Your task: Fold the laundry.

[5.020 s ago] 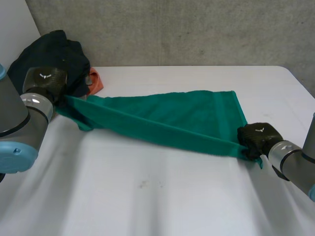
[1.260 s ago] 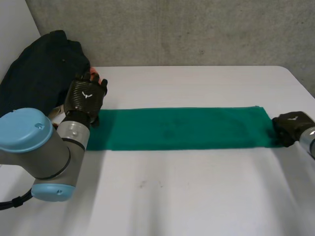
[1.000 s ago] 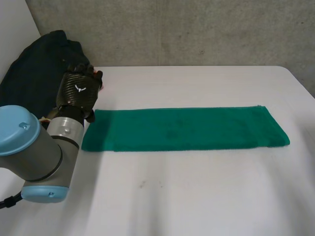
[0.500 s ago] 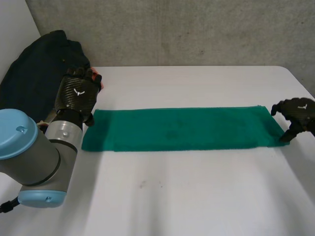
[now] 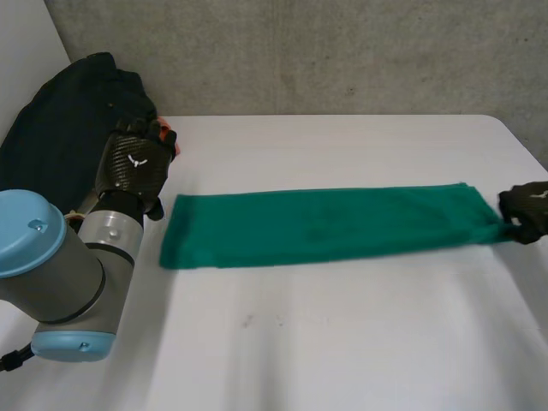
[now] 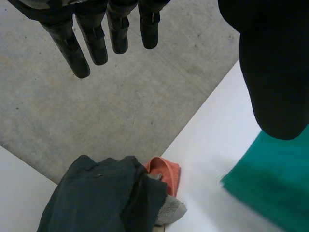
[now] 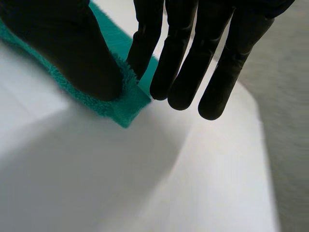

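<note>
A green towel (image 5: 325,224), folded into a long narrow strip, lies across the middle of the white table (image 5: 342,342). My right hand (image 5: 527,210) is at the strip's right end. In the right wrist view its thumb (image 7: 63,53) and a finger pinch the towel's corner (image 7: 123,104), while the other fingers hang straight beside it. My left hand (image 5: 134,167) hovers just left of the strip's left end, apart from it. In the left wrist view its fingers (image 6: 91,38) are straight and hold nothing, and the towel's end (image 6: 270,179) lies below the thumb.
A heap of dark clothes (image 5: 77,120) sits at the table's back left corner, with an orange cloth (image 6: 164,171) tucked against it. A grey concrete wall runs behind the table. My left arm stands at the front left.
My right hand has come back to the towel's right end and closed on its corner. The whole strip has slid a little to the right. The left hand has opened and moved a little to the side.
</note>
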Robot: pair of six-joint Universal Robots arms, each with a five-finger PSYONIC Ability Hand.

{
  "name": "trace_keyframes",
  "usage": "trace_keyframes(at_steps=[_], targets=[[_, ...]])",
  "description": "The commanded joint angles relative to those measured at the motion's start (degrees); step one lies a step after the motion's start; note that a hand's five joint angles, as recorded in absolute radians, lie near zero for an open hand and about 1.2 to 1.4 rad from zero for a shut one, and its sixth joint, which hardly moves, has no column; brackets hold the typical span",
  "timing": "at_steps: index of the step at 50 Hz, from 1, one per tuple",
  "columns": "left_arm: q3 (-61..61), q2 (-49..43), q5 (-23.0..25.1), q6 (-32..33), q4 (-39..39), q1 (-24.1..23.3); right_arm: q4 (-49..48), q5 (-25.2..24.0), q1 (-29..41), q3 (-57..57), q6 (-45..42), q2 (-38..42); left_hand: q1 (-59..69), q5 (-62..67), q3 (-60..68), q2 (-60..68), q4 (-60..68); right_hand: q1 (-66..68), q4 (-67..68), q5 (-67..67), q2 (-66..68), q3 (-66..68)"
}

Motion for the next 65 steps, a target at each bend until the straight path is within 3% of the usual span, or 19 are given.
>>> trace_keyframes(at_steps=[1,9,13,22,29,33,34,35,39,42,47,48,52,56,61,64,65], targets=[[0.0,0.5,-0.1,0.0,0.0,0.08,-0.82,1.93,-6.1,-1.61,-4.54,-2.45,-1.21,-2.67,-1.96,-1.59,-1.7,24.74,12.01,14.19,12.8,11.99],[0.0,1.12,-0.19,0.0,0.0,0.17,-1.09,3.69,-6.55,-3.81,-12.65,-4.21,-1.21,-2.67,-1.96,-1.59,-1.7,24.74,12.01,14.19,12.8,11.99],[-0.08,1.73,-0.28,0.0,0.0,0.26,-2.93,3.25,1.78,-4.34,-11.42,-6.67,-1.21,-2.67,-1.96,-1.59,-1.7,24.74,12.01,14.19,12.8,11.99],[-0.35,3.93,-0.28,-2.28,0.0,0.7,-10.22,-2.37,28.5,-4.07,-9.83,-10.45,-1.05,-2.5,-1.79,-1.42,-1.53,24.74,12.01,14.19,12.8,11.99],[-0.79,3.84,-0.19,-3.16,0.0,0.87,-14.26,-5.36,47.39,-4.6,-10.54,-0.81,-1.05,-2.5,-1.79,-1.42,-1.53,24.74,12.01,14.19,12.8,11.99],[-0.79,3.49,-0.1,-3.17,0.0,0.61,-14.98,-4.4,52.33,-5.66,-11.41,4.83,-1.05,-2.5,-1.79,-1.42,-1.53,24.74,12.01,14.19,12.8,11.99],[-0.7,3.32,-0.1,-3.16,0.0,0.61,-14.89,-4.22,52.86,-5.74,-11.85,5.71,-1.05,-2.5,-1.79,-1.42,-1.53,17.81,5.07,7.25,5.87,5.05],[-0.61,3.23,-0.1,-3.16,0.0,0.52,-14.63,-3.61,53.3,-5.75,-12.03,6.76,-1.21,-2.67,-1.95,-1.59,-1.7,-13.24,-25.97,-23.79,-25.18,-25.99],[0.18,2.79,-0.01,-3.08,0.09,0.08,-14.62,-0.11,53.4,-4.87,-10.46,4.42,-1.05,-2.5,-1.79,-1.42,-1.53,-45.26,-57.99,-55.81,-57.2,-58.01],[1.32,1.91,0.16,-2.99,0.35,-0.97,-14.45,3.41,52.35,-3.9,-6.6,1.86,-1.05,-2.5,-1.79,-1.42,-1.53,-45.26,-57.99,-55.81,-57.2,-58.01],[5.27,-1.25,0.16,-2.99,0.27,-5.8,-14.1,9.48,45.15,0.13,10.52,-4.73,-1.05,-2.5,-1.79,-1.42,-1.53,-45.26,-57.99,-55.81,-57.2,-58.01],[6.84,-2.65,0.16,-2.99,0.09,-7.63,-13.4,10.53,42.87,2.23,17.08,-7.26,-1.05,-2.5,-1.79,-1.42,-1.53,-45.26,-57.99,-55.81,-57.2,-58.01],[10.63,-6.78,-0.01,-2.99,-0.17,-11.51,-9.1,9.75,37.76,6.02,25.93,-10.27,-1.05,-2.5,-1.79,-1.42,-1.53,-45.26,-57.99,-55.81,-57.2,-58.01],[13.8,-11.44,0.07,-2.64,-0.79,-14.94,-5.93,9.49,32.14,9.63,23.75,-10.19,-1.21,-2.67,-1.96,-1.59,-1.7,-45.26,-57.99,-55.81,-57.2,-58.01],[16.88,-15.49,-0.1,-2.72,-2.54,-17.06,-5.22,10.27,26.52,12.27,11.92,-5.99,-1.05,-2.5,-1.79,-1.42,-1.53,-42.86,-55.6,-53.42,-54.8,-55.62],[16.71,-15.49,-0.19,-2.81,-3.16,-17.06,-5.22,10.37,25.36,12.27,7.67,-3.96,-1.05,-2.5,-1.79,-1.42,-1.53,-27.25,-39.99,-37.8,-39.19,-40.0],[16.36,-15.41,-0.19,-2.9,-3.42,-17.06,-5.31,10.8,25.1,11.75,5.39,-2.99,-1.05,-2.5,-1.79,-1.42,-1.53,-8.19,-20.93,-18.75,-20.13,-20.95]])
